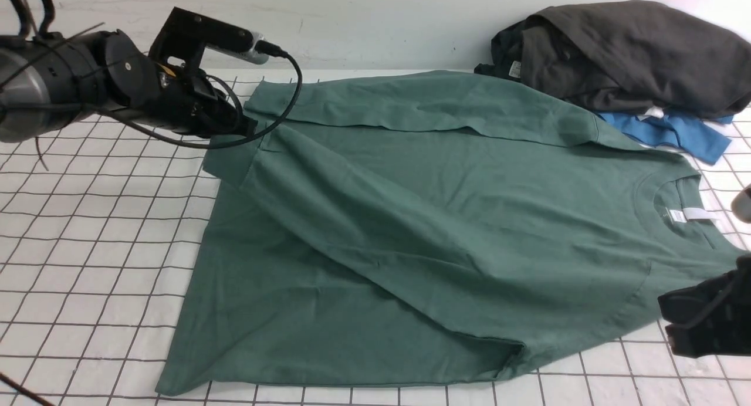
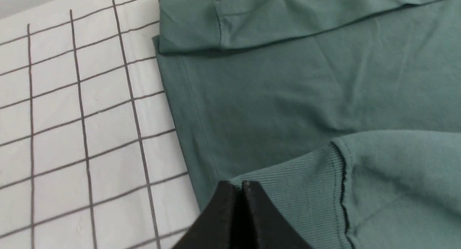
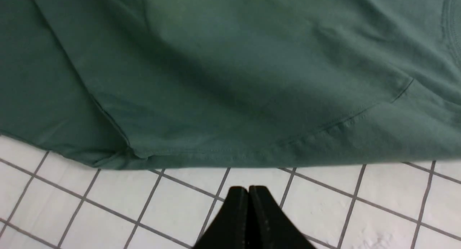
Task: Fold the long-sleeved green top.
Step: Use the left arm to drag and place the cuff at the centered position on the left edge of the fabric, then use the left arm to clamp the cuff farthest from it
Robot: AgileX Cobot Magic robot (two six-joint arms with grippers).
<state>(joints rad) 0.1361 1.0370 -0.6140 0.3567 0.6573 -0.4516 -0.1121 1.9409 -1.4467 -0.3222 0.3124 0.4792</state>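
Closest in, the right hand is pinched closed on nothing, over the gridded table just off the hem. The green long-sleeved top lies spread across the table, collar to the right, one sleeve drawn slantwise over the body. The left hand is clamped on its ribbed cuff. At the back, a dark grey heap sits on a blue garment.

A heap of dark grey-black garments lies at the far right by the plain white wall. A small bright blue garment pokes out beneath. A white black-gridded table cover spreads underneath.
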